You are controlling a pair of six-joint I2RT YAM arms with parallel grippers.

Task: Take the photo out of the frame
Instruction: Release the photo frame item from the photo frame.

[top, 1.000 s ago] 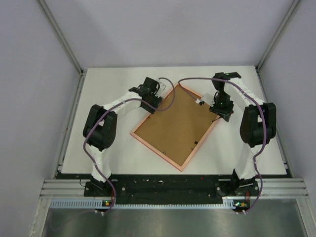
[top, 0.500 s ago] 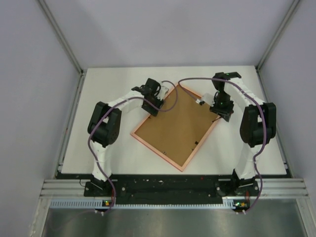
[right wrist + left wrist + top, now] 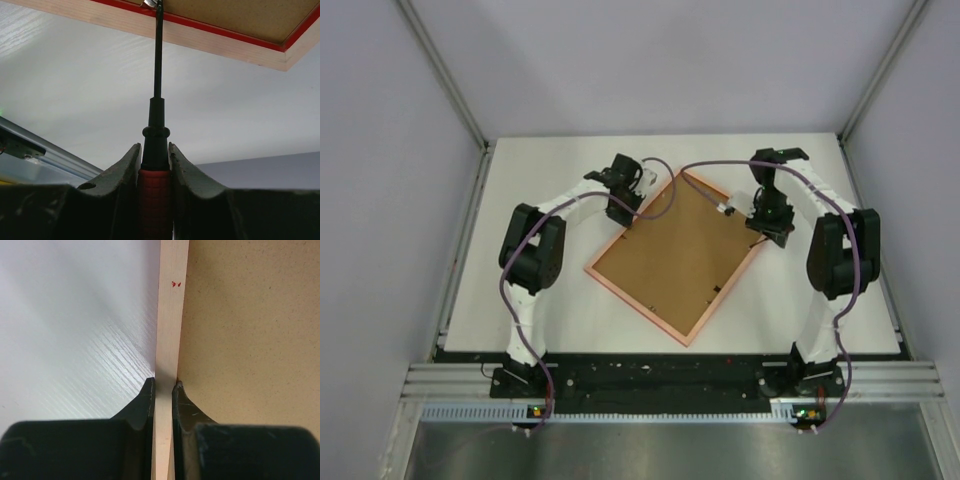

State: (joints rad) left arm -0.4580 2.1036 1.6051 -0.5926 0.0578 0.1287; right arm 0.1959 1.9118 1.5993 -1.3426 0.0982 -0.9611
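Note:
The frame (image 3: 675,258) lies face down and askew on the white table (image 3: 545,310), its brown back up, so the photo is hidden. My left gripper (image 3: 623,208) is at the frame's far left edge. In the left wrist view that gripper (image 3: 164,385) is shut on the pale wooden rim (image 3: 172,315), one finger on the table side and one over the brown backing (image 3: 250,330). My right gripper (image 3: 767,222) is at the far right edge, shut on a red-handled screwdriver (image 3: 155,130). Its black shaft reaches a small metal tab (image 3: 150,3) on the frame's back (image 3: 225,15).
Grey walls and metal posts close in the table at the back and sides. Purple cables loop from both wrists over the frame's far corner (image 3: 682,178). The arm bases stand on the black rail (image 3: 660,380) at the near edge.
The left gripper's jaws have closed onto the frame's rim, and the left elbow has shifted slightly right. The right gripper and screwdriver have barely moved.

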